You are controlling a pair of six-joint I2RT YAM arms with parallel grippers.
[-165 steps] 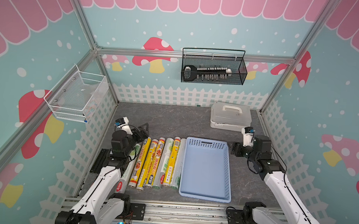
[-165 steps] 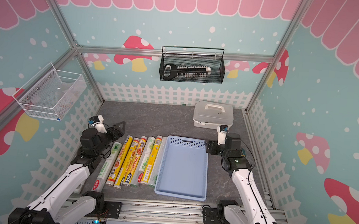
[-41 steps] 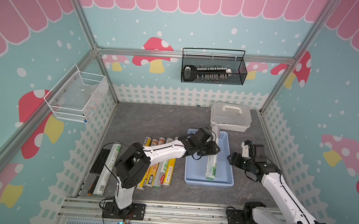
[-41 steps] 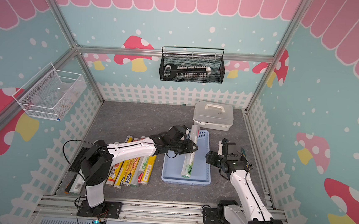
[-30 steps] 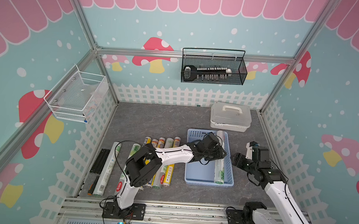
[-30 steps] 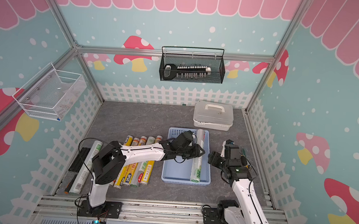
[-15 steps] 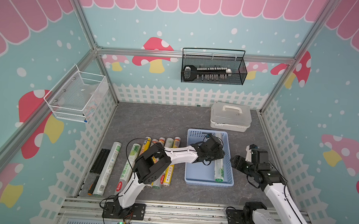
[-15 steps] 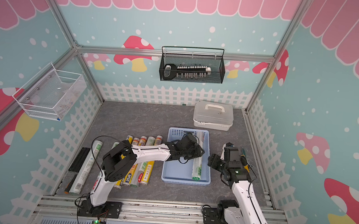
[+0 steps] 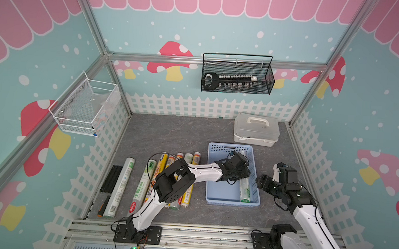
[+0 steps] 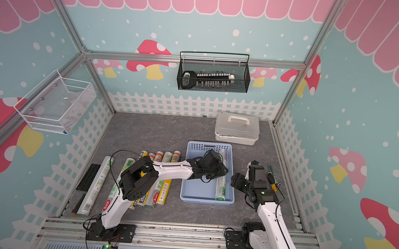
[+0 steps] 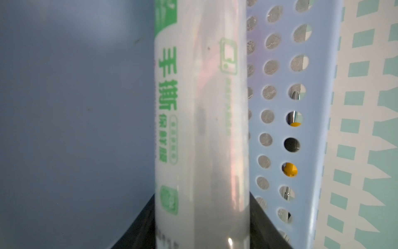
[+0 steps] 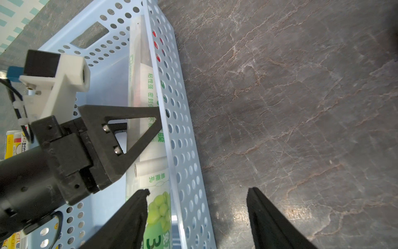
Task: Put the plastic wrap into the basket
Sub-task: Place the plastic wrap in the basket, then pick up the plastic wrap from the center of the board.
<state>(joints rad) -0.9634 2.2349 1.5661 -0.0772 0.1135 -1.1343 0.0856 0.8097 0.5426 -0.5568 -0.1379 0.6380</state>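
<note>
Left tool [image 12: 137, 127]: we saw its dark fingers clamped across a clear-white roll of plastic wrap [image 9: 244, 188] inside the light-blue basket [image 9: 222, 194]; in the left wrist view the roll [image 11: 200, 129] ran out from between the fingers.
Right tool [image 12: 197, 217]: we found its fingers apart and holding nothing, straddling the basket's perforated side wall [image 12: 178, 129], one fingertip over the roll, the other over the bare worktop [image 12: 301, 97].
Basket contents: we counted one roll, lying against the wall nearest the right arm; the rest of the floor was bare blue plastic.
Roll axis: its length ran along the basket's long side, front to back, with the green-printed end [image 10: 221, 191] at the front wall.
Rolls outside: we saw the other rolls [image 9: 187, 177] lying side by side on the worktop beside the basket, parallel to it, and one white roll [image 9: 121, 184] apart near the left fence.
Other containers: a black wire basket [image 9: 236, 76] on the back wall held a dark-handled item we could not identify; a white wire basket [image 9: 84, 107] hung on the left wall; a closed grey box [image 9: 256, 129] stood behind the blue basket.
View differences: only the right wrist view showed grapes printed on the roll [image 12: 158, 209]; only the left wrist view showed yellow and metallic bits through the wall's holes [image 11: 289, 169].
</note>
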